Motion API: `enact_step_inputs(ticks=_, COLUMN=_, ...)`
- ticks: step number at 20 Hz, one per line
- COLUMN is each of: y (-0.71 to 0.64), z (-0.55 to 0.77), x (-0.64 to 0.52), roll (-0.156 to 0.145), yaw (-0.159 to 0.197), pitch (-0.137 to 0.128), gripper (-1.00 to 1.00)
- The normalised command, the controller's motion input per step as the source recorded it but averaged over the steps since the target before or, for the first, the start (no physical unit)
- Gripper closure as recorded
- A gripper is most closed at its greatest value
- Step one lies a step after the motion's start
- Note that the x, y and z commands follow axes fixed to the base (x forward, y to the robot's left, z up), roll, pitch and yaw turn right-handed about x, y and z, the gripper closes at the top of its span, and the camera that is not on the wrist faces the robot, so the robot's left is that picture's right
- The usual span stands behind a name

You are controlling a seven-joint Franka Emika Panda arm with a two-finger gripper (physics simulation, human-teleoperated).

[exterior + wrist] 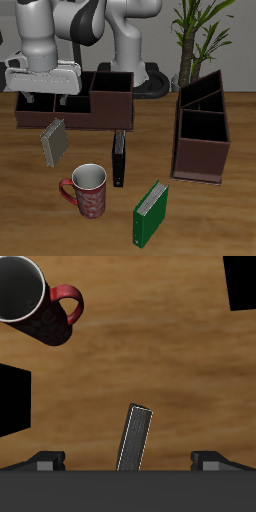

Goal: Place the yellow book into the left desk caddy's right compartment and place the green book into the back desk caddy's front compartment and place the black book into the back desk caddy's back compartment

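My gripper [46,103] hangs open in front of the back desk caddy [105,100], above the table, with nothing between its fingers. The yellow book [54,142], pale grey-tan, lies below it, a little nearer the table's front edge. In the wrist view the yellow book [135,438] sits between the two fingertips [45,461], well below them. The black book [119,158] lies mid-table. Close to the front edge, the green book [150,213] stands upright. The left desk caddy [203,130] stands end on; its open pockets look empty.
A red mug [87,190] stands near the front edge between the yellow and green books, and it also shows in the wrist view as the mug [30,296]. A potted plant [200,30] rises behind the left desk caddy.
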Motion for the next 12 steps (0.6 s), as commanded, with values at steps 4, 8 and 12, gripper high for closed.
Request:
enact_step_inputs(ticks=4, y=-0.11, z=-0.44, x=0.08, roll=-0.006, yaw=-0.018, pitch=-0.030, gripper=-1.00)
enact_step_inputs(ticks=8, y=0.05, z=-0.28, x=-0.08, roll=-0.040, yaw=0.052, pitch=-0.108, gripper=-1.00)
enact_step_inputs(ticks=12, y=0.07, z=-0.35, x=-0.04, roll=0.028, yaw=-0.089, pitch=-0.037, gripper=-1.00)
